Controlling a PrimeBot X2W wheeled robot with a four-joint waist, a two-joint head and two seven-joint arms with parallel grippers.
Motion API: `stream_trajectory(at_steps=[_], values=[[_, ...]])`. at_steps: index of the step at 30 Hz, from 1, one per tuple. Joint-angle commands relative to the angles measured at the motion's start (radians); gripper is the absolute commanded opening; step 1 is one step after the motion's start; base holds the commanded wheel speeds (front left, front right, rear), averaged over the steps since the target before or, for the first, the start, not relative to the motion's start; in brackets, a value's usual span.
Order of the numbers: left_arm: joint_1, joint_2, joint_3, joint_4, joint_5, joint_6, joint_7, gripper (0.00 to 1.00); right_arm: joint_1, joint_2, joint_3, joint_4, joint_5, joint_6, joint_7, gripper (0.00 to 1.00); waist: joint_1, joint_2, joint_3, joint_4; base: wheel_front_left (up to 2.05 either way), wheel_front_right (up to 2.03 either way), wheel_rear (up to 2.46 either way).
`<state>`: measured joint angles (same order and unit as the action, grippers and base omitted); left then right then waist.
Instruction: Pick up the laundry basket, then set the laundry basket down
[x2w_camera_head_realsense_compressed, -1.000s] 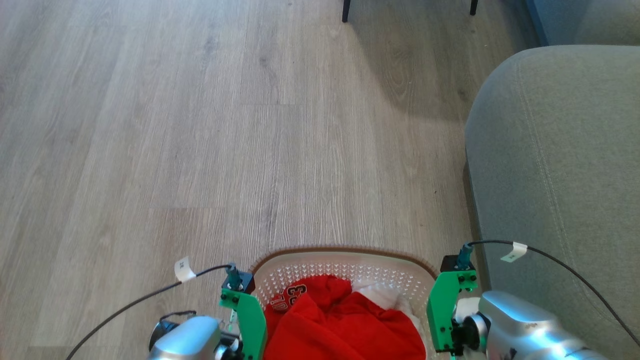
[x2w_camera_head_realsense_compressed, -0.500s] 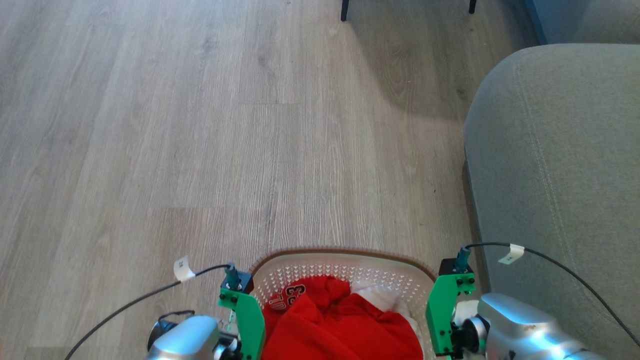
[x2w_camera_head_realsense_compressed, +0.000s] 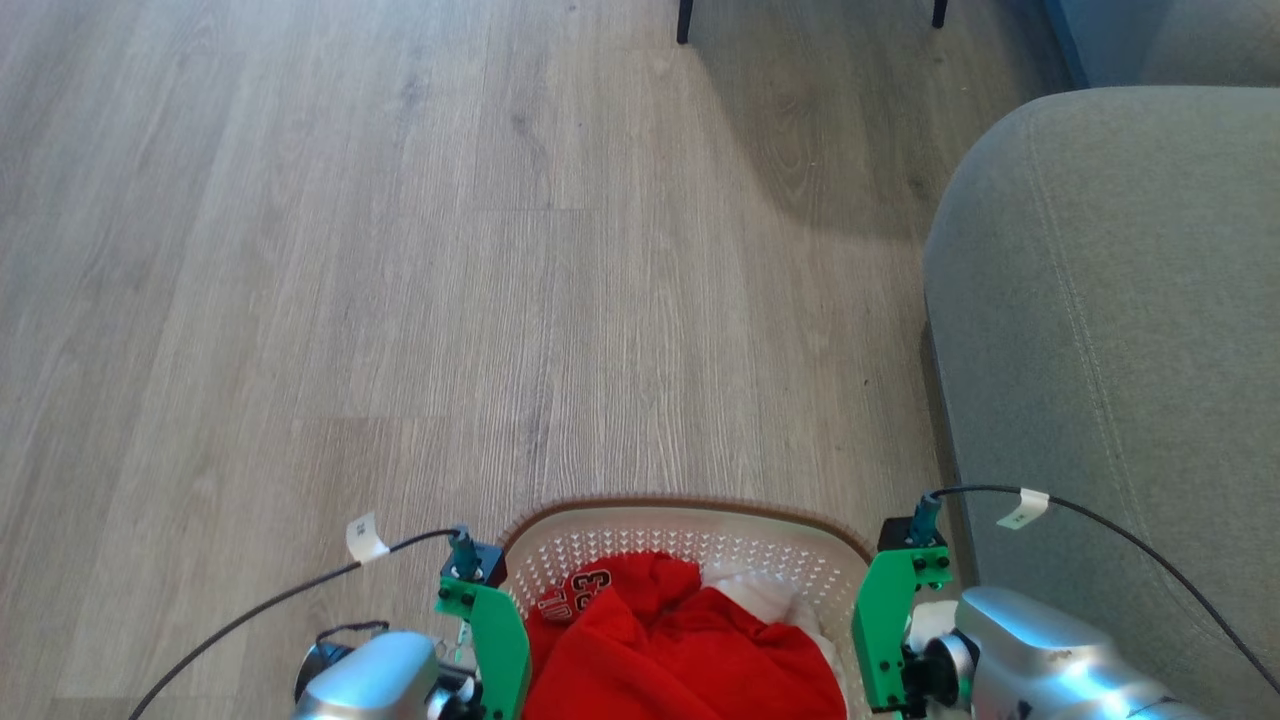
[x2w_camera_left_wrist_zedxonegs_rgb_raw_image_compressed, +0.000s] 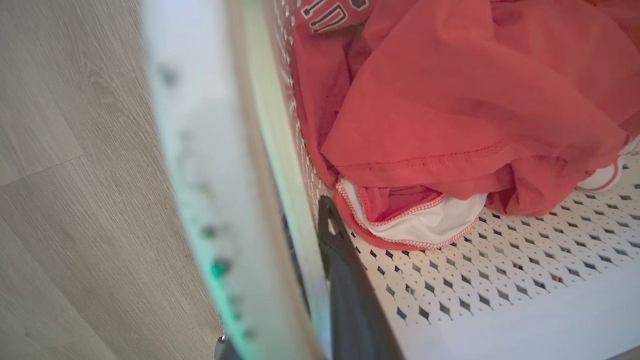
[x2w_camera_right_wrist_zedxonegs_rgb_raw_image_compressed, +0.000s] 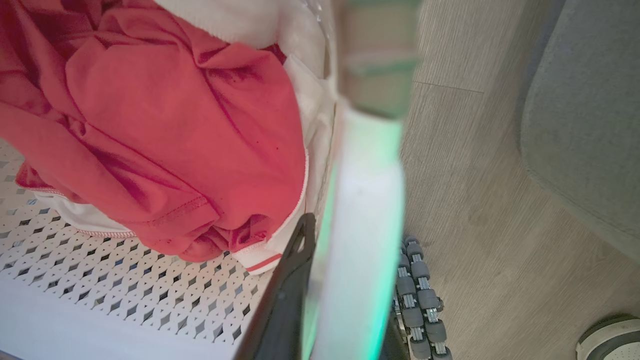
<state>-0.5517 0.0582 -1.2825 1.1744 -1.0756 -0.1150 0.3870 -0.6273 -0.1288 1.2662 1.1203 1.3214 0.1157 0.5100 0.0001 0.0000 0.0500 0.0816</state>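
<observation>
Floor (x2w_camera_head_realsense_compressed: 400, 250): pale grey-brown wood-look planks, run lengthwise away from the robot, with seams visible between boards. A grey upholstered sofa (x2w_camera_head_realsense_compressed: 1120, 300) is stood on it along the right edge. Two dark furniture legs (x2w_camera_head_realsense_compressed: 686, 20) are seen on it at the far end, with a shadow cast below them. In the right wrist view, a row of small grey rollers (x2w_camera_right_wrist_zedxonegs_rgb_raw_image_compressed: 420, 295) is seen low against the planks.

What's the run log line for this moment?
stage: laundry basket gripped | left gripper: shut on its left rim | right gripper: shut on its right rim | contents: red garment | nearby: grey sofa, robot's right
</observation>
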Motion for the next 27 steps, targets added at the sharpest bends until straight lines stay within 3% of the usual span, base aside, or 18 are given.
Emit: stream_trajectory(at_steps=[1, 27], values=[[-0.038, -0.008, 0.003, -0.031, -0.002, -0.016, -0.003, 0.0, -0.017, 0.028, 0.007, -0.033, 0.002, 0.015, -0.01, 0.0, -0.0001, 0.0, 0.0, 0.0, 0.0, 0.0, 0.0], [-0.022, -0.008, 0.003, -0.029, -0.009, -0.016, 0.007, 0.0, -0.006, 0.026, 0.011, -0.035, 0.004, 0.015, -0.007, 0.0, -0.0001, 0.0, -0.019, -0.001, 0.0, 0.0, 0.0]])
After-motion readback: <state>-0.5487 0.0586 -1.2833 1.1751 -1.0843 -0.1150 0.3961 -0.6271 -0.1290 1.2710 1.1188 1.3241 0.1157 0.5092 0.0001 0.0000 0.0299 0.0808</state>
